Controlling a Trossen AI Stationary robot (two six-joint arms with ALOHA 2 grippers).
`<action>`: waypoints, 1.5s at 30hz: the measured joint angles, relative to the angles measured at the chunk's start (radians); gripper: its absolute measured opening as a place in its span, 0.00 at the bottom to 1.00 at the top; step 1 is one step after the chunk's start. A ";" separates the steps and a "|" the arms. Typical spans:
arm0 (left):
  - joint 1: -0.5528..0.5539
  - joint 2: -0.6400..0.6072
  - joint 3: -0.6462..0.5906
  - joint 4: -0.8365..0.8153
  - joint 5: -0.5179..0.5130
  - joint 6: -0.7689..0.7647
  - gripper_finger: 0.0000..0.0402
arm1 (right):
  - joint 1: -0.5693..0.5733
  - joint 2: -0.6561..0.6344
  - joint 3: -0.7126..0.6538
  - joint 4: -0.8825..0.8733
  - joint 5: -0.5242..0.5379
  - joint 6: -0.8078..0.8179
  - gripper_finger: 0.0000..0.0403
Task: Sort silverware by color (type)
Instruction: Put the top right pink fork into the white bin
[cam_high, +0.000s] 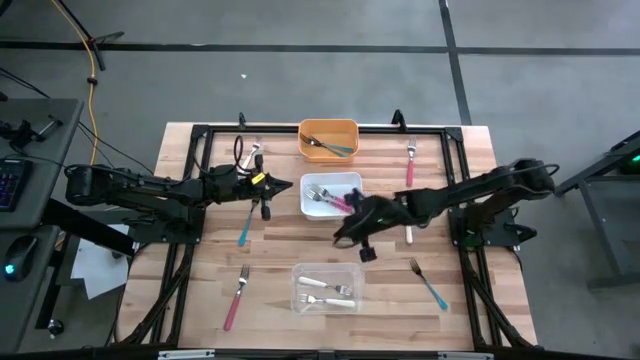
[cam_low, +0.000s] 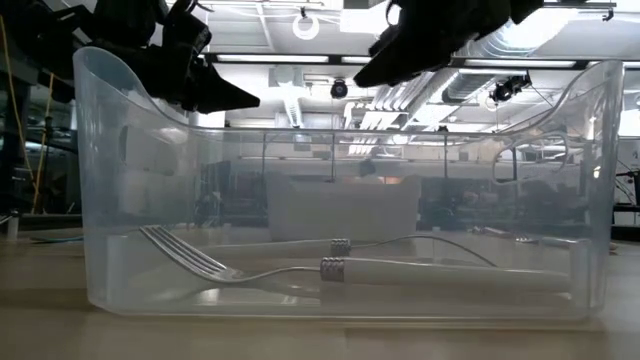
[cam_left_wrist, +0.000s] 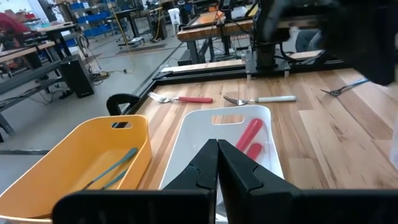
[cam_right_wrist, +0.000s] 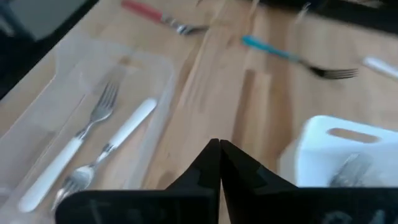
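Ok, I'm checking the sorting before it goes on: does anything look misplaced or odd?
Nothing stands out. The orange bin holds teal forks, the white bin pink forks, the clear bin white forks. Some loose forks lie on the table, not yet sorted. The left gripper and right gripper hover shut, empty.

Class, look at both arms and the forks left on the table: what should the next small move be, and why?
Probably the right gripper, jaws shut and empty, should open and go to the pink fork at the back right, since pink forks already sit in the white bin.
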 joint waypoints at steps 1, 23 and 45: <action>0.000 0.000 0.000 -0.001 0.000 -0.004 0.00 | -0.005 -0.029 -0.042 0.048 0.000 0.000 0.00; 0.000 0.063 0.000 -0.032 -0.078 -0.038 0.00 | -0.091 -0.464 -0.324 -0.344 0.672 0.646 0.00; 0.000 0.063 0.000 -0.033 -0.076 -0.039 0.00 | -0.763 -0.196 -0.324 -0.337 0.530 0.761 0.36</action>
